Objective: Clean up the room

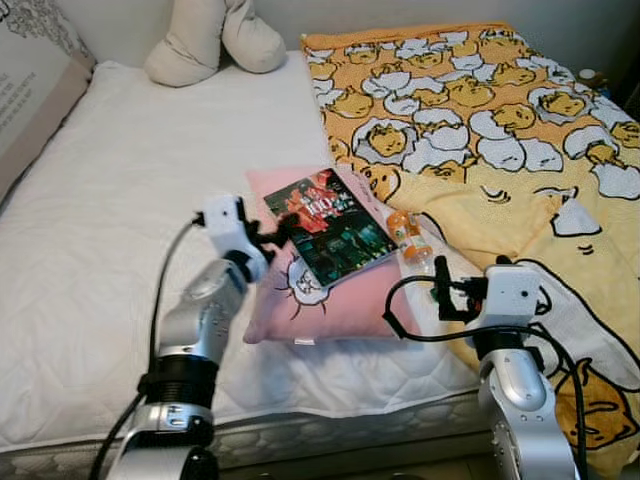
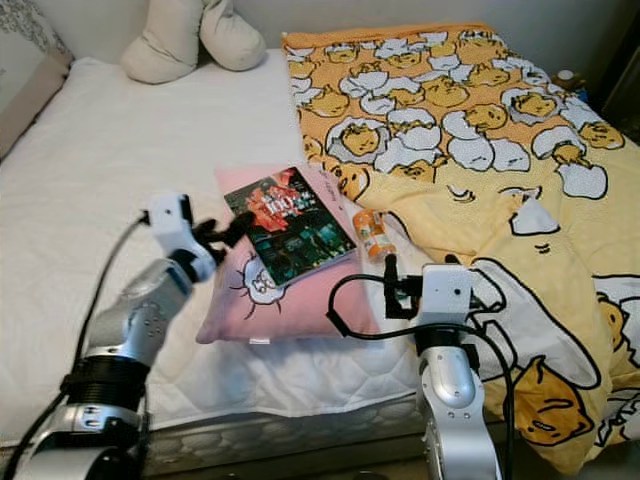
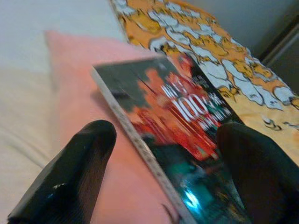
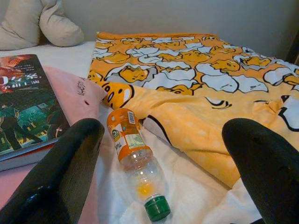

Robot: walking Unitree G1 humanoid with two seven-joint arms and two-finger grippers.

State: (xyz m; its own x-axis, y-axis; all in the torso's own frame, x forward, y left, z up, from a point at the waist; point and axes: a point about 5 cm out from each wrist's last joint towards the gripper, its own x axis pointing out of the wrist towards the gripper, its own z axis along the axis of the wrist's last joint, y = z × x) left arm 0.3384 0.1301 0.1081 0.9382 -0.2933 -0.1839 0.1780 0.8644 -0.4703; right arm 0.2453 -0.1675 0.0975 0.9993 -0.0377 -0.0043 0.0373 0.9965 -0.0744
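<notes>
A dark book point(image 1: 330, 224) with red and white lettering lies on a pink pillow point(image 1: 340, 295) near the bed's front edge. My left gripper point(image 1: 283, 228) is open at the book's left side, toward the far corner, one finger on each side of its spine edge point(image 3: 140, 144). A small plastic bottle point(image 4: 135, 161) with an orange label and green cap lies on its side on the sheet beside the pillow. My right gripper point(image 1: 441, 290) hovers open just short of the bottle, its fingers point(image 4: 70, 172) spread wide on both sides of it.
A yellow duck-print blanket point(image 1: 500, 130) covers the right half of the bed and hangs over the front edge. A beige cushion point(image 1: 210, 40) lies at the head, a patterned pillow point(image 1: 30, 90) at the far left. The white mattress point(image 1: 110, 220) is bare on the left.
</notes>
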